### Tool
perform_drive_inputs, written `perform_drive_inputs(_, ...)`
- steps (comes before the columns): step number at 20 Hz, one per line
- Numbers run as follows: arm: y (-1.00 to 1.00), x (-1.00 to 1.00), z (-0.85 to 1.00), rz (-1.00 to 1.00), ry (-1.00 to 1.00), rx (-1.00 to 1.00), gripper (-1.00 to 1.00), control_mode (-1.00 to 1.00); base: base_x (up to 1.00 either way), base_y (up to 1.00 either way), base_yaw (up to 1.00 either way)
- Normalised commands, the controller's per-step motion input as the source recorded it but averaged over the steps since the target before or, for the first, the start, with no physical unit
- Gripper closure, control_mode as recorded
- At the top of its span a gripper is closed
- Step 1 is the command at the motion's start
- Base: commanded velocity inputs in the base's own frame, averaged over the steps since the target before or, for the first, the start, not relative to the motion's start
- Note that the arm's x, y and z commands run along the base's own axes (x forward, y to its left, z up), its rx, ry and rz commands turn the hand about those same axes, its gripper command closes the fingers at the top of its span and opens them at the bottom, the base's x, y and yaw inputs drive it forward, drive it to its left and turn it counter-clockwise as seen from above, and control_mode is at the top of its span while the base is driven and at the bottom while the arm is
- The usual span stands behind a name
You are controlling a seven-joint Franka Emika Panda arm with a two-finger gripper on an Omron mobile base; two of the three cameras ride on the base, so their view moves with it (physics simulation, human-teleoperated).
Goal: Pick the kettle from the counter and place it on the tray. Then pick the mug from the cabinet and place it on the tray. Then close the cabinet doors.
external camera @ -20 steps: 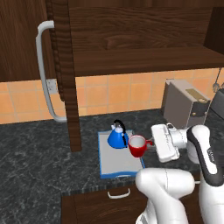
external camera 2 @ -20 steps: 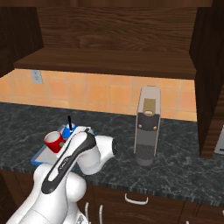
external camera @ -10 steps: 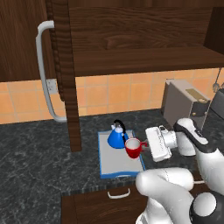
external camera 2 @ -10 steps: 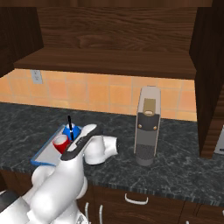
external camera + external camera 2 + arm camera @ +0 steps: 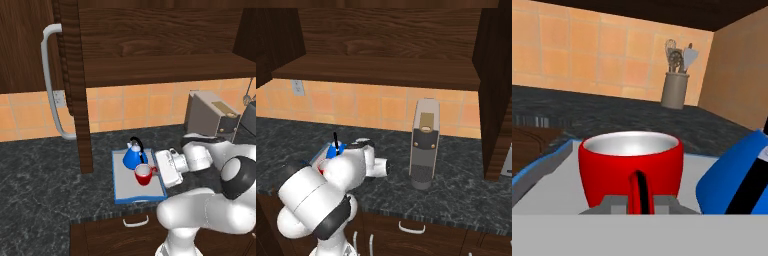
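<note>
Mug [image 5: 631,166] sits on the tray [image 5: 542,167], its handle clamped in the pincer [image 5: 640,200].

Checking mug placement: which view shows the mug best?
Hand view: the mug fills centre frame, upright on the tray, handle toward camera. Left base view shows it small beside the kettle; right base view hides it behind the arm.

I see a glossy red mug [image 5: 143,174] with a pale inside and a bright-blue kettle [image 5: 133,155] with a black handle. The tray [image 5: 122,184] is light grey, rimmed blue. The counter [image 5: 45,180] is dark marbled stone; the cabinet [image 5: 150,45] shows brown wood grain.
</note>
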Motion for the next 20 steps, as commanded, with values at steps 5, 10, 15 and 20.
perform_drive_inputs(5,0.03,0.31,-0.51,0.11,0.01,0.0,1.0,-1.0,0.0,0.0,0.0)
perform_drive_inputs(10,0.16,-0.08,-0.31,0.03,0.09,0.0,1.0,-1.0,0.0,0.0,0.0)
perform_drive_inputs(15,0.22,-0.29,-0.04,0.0,0.08,0.0,1.0,-1.0,0.0,0.0,0.0)
perform_drive_inputs(20,0.28,-0.44,0.17,0.0,0.0,0.0,1.0,-1.0,0.0,0.0,0.0)
